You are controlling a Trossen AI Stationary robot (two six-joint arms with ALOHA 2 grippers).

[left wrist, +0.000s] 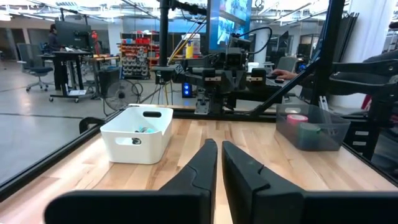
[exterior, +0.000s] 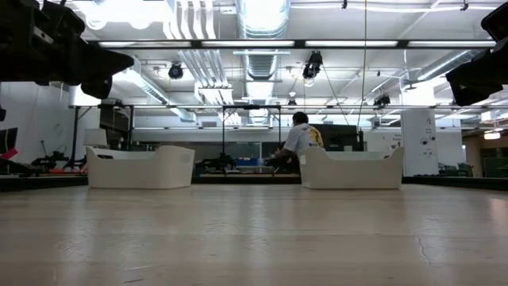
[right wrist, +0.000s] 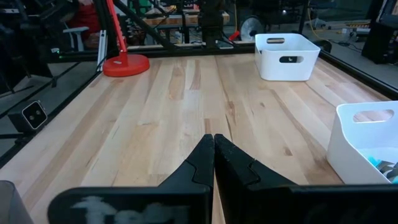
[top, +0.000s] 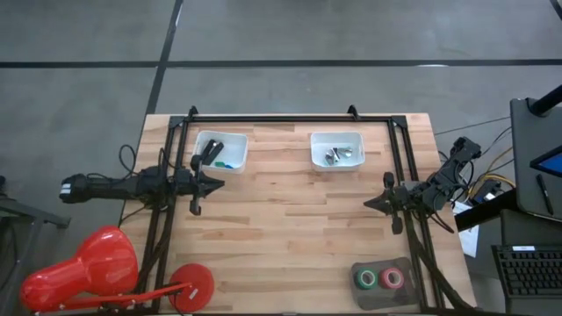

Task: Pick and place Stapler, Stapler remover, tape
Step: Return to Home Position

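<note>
The black stapler [top: 211,154] lies in the far-left white bin [top: 235,139] beside small green and blue pieces. Small silvery pieces [top: 336,156], seemingly stapler removers, lie in the far-right white bin [top: 338,136]. A green and a red tape roll [top: 378,279] sit in a clear box [top: 383,263] at the near right. My left gripper [top: 219,184] [left wrist: 219,144] hovers shut at the table's left, pointing right, below the stapler's bin. My right gripper [top: 367,204] [right wrist: 213,137] hovers shut at the right, pointing left. Neither holds anything.
A red stand [top: 79,268] with a round base [top: 193,285] occupies the near-left corner. Black frame rails [top: 290,118] run along the table's far, left and right sides. Bare wood [top: 290,219] stretches between the two grippers. A person [exterior: 300,139] sits beyond the table.
</note>
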